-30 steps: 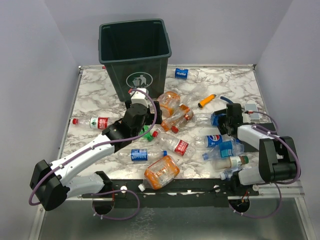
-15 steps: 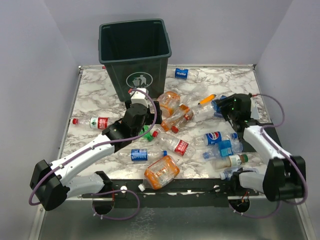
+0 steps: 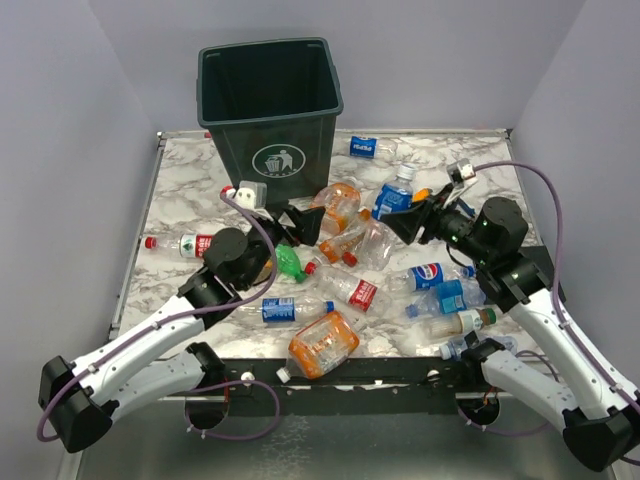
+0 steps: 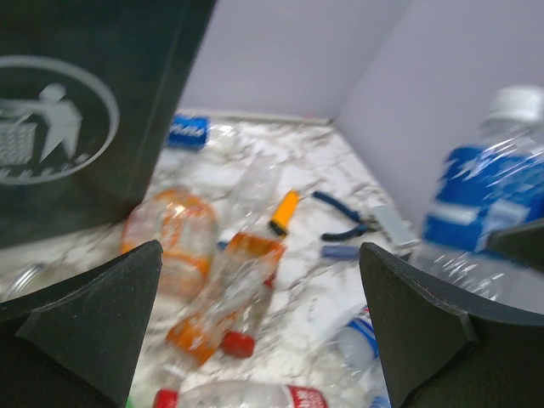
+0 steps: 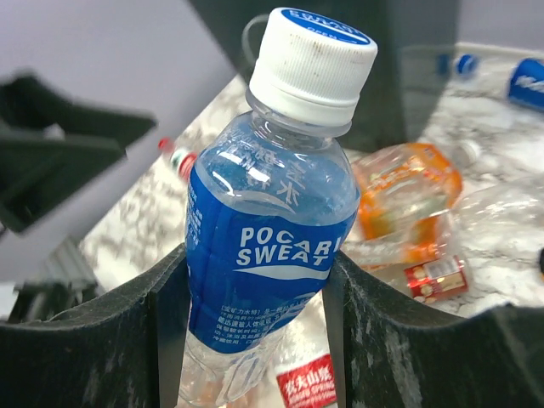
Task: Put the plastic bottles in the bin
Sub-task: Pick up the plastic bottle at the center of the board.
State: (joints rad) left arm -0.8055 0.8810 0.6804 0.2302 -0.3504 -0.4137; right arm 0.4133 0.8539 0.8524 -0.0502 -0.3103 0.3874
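My right gripper (image 3: 408, 216) is shut on a clear plastic bottle (image 3: 394, 198) with a blue label and white cap. It holds the bottle upright above the middle of the table, its fingers pressing both sides of the label (image 5: 270, 255). My left gripper (image 3: 300, 222) hangs open and empty just left of it, in front of the dark green bin (image 3: 268, 110). In the left wrist view the bin's wall (image 4: 85, 110) fills the upper left and the held bottle (image 4: 489, 200) stands at the right. Several more bottles lie on the marble, among them an orange-tinted one (image 3: 322, 345) and a green one (image 3: 288, 262).
A small orange cylinder (image 4: 285, 212) and blue-handled pliers (image 4: 340, 219) lie at the back right. A red-labelled bottle (image 3: 190, 244) lies apart at the left, a blue-labelled one (image 3: 366, 148) behind the bin's right side. Purple walls close in the table.
My right gripper closed on the blue-labelled bottle, lifted it off the table and swung it left toward the middle. My left arm rose and turned its open gripper to the right.
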